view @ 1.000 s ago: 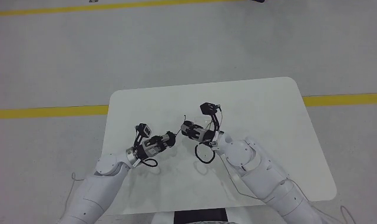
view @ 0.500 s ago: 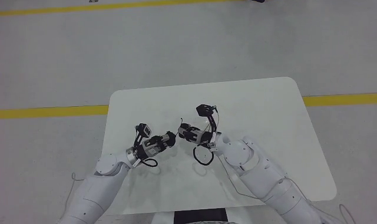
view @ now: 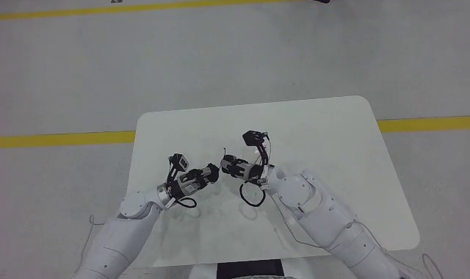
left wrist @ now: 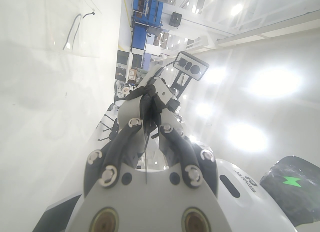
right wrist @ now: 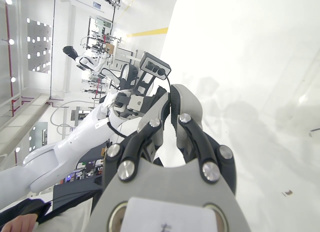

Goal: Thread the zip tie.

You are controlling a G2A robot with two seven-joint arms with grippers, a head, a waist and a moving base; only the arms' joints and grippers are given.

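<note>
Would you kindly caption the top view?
Left gripper, pinching a zip tie, faces right gripper closely above the white table.

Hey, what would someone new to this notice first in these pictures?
The left gripper and right gripper, grey and black, face each other tip to tip above the left half of the rounded white table. A thin black plastic zip tie runs between the left gripper's shut fingers.

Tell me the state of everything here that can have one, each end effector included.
Zip tie: pinched, tail loose, no closed loop visible.
Left end effector: shut on the zip tie.
Right end effector: shut; what it pinches is unclear.
Clear bag: flat on the table, spare ties inside.
</note>
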